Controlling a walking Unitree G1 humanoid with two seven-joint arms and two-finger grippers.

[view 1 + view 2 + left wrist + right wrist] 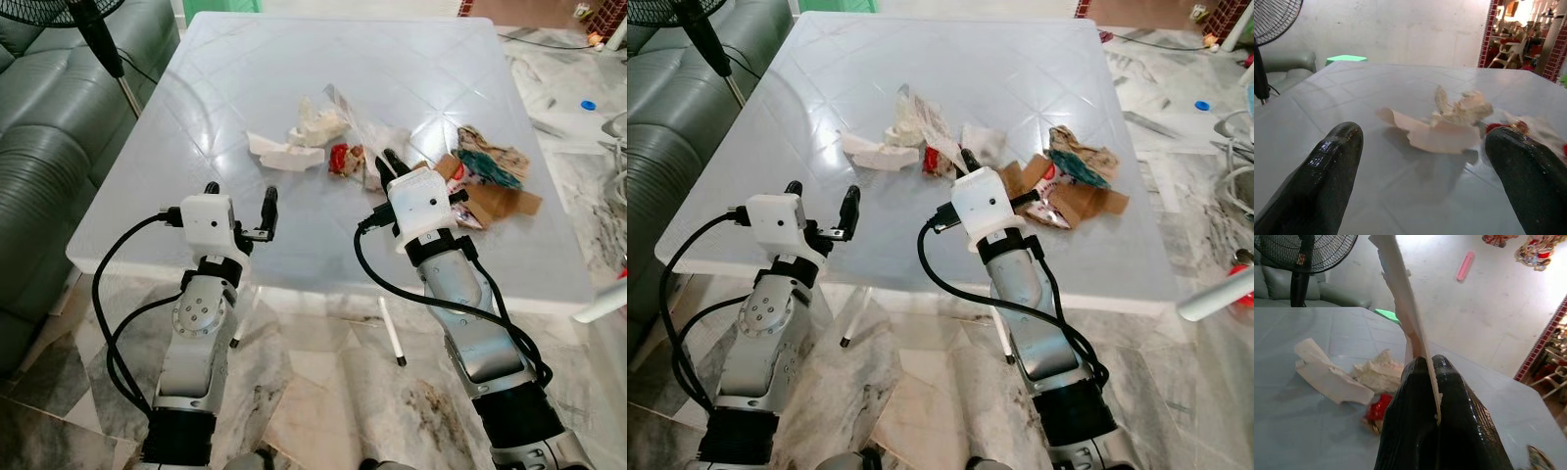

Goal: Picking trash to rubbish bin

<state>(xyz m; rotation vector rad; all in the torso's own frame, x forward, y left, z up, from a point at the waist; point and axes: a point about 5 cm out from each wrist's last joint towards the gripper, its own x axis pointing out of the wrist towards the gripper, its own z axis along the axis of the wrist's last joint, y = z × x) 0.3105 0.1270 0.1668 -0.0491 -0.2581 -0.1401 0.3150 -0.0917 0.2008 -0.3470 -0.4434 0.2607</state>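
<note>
A heap of trash lies mid-table on the white table (pixel 235 78): a torn white paper (pixel 284 152), a crumpled tissue (pixel 318 119), a red wrapper (pixel 343 159) and, to the right, brown cardboard with a colourful wrapper (pixel 490 176). My right gripper (pixel 390 162) is held above the heap and is shut on a thin white sheet (pixel 1400 298), which sticks up from between its fingers. My left gripper (pixel 240 199) is open over the table's near edge, a short way in front of the white paper (pixel 1435 134), with nothing between its fingers.
A green sofa (pixel 39 147) and a standing fan's pole (pixel 103 39) flank the table's left side. A green stool (pixel 1347 58) stands beyond the far edge. On the marble floor at the right are a blue cap (pixel 588 105) and cables.
</note>
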